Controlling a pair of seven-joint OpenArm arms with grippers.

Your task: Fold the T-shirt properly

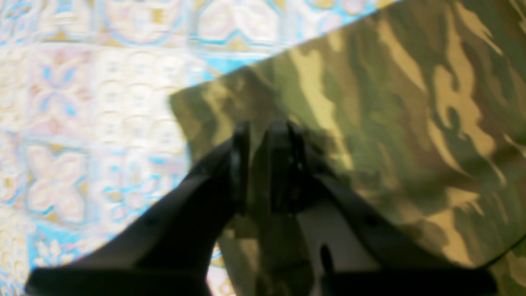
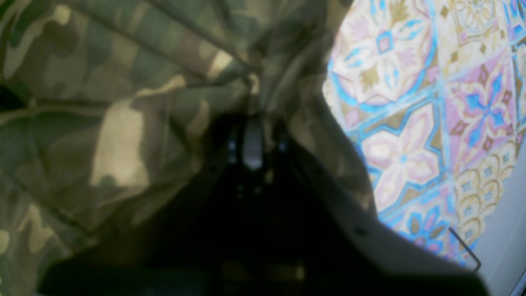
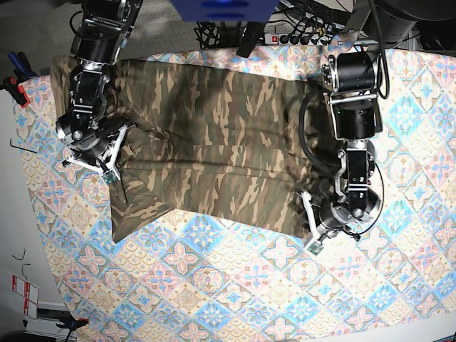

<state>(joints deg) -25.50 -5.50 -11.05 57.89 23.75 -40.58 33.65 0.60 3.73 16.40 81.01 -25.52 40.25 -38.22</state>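
Observation:
The camouflage T-shirt [image 3: 214, 135] lies spread across the far half of the table, with creases running left to right. My left gripper [image 3: 311, 226] is at its near right corner. In the left wrist view its jaws [image 1: 263, 135] stand almost together on the shirt's edge [image 1: 390, 102], with cloth between them. My right gripper [image 3: 107, 160] is at the shirt's left side. In the right wrist view it [image 2: 252, 119] is shut on bunched fabric [image 2: 102, 102], whose folds run together at the fingertips.
The blue, pink and cream tiled tablecloth [image 3: 235, 285] covers the table and shows in both wrist views [image 1: 82, 102] [image 2: 411, 123]. A power strip [image 3: 306, 39] lies at the near left corner. A red clamp [image 3: 11, 85] sits at the left edge. The table's left edge [image 2: 501, 238] is near my right gripper.

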